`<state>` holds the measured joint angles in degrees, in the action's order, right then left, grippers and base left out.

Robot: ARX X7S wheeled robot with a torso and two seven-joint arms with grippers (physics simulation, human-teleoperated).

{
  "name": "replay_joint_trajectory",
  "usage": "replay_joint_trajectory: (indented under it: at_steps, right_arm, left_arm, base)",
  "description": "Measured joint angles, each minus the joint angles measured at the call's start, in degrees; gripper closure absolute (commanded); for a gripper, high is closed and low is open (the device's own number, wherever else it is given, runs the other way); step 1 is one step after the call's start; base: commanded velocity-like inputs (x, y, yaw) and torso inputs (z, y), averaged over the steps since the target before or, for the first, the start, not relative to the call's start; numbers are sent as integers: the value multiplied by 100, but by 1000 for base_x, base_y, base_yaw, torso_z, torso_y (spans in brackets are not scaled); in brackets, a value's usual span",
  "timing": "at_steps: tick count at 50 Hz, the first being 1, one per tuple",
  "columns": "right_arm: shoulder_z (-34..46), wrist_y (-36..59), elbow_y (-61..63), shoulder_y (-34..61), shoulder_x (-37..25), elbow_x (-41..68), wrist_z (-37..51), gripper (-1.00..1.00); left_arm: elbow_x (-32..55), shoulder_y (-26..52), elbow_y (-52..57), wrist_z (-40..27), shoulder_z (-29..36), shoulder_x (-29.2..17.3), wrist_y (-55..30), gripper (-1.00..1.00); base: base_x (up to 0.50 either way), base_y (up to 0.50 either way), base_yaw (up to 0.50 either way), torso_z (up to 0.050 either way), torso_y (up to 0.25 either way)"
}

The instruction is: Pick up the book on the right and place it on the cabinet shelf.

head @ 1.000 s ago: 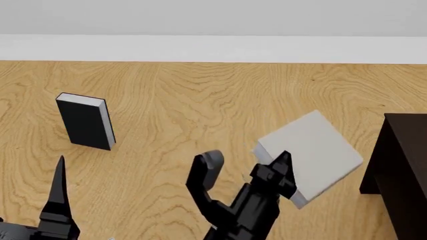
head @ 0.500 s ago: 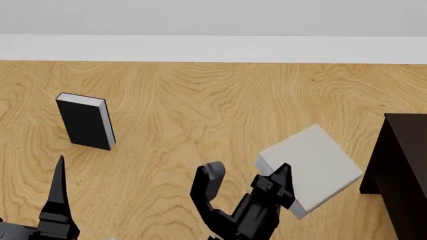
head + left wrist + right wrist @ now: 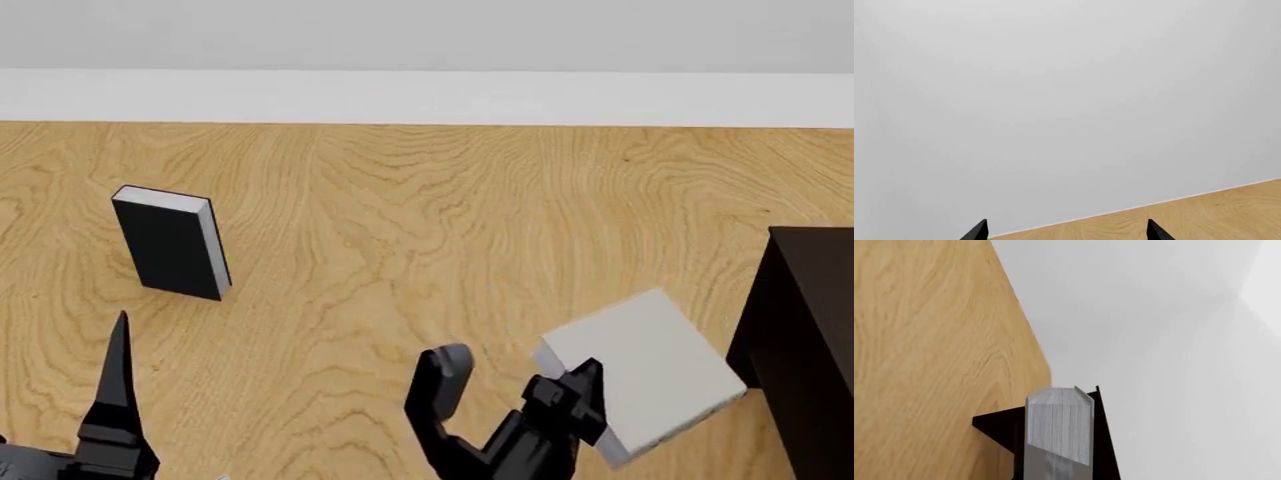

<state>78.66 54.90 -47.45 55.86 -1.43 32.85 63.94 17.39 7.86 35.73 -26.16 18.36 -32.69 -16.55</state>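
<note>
While our right gripper (image 3: 514, 400) appears clamped on the plain light grey hardcover book (image 3: 647, 365), tilted clear of the wooden floor (image 3: 400, 220), we judge the carry under way, next needing travel rightward to the dark brown boxy cabinet shelf (image 3: 807, 340); our left gripper (image 3: 1066, 231) stands open and empty.

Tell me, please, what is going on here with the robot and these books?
The right gripper is at the light grey book, which is tilted above the wooden floor, close beside the dark cabinet. Both fingers grip the book, so it is held and moves with the gripper. The book is not yet on the shelf. A black book stands upright on the floor, untouched. The left gripper is idle and open.
</note>
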Motion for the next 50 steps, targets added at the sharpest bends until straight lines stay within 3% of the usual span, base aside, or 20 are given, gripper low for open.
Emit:
replay_joint_trajectory:
  at_steps: [26, 50]
  right_arm:
    - [-6, 349, -177, 103, -15, 49, 6, 100]
    - [288, -77, -849, 78, 129, 311, -295, 100]
  left_arm:
    - [27, 14, -46, 12, 20, -6, 32, -100]
    - [42, 11, -18, -14, 18, -29, 29, -100]
  base:
    - [0, 0, 0, 0, 2]
    - [0, 0, 0, 0, 1]
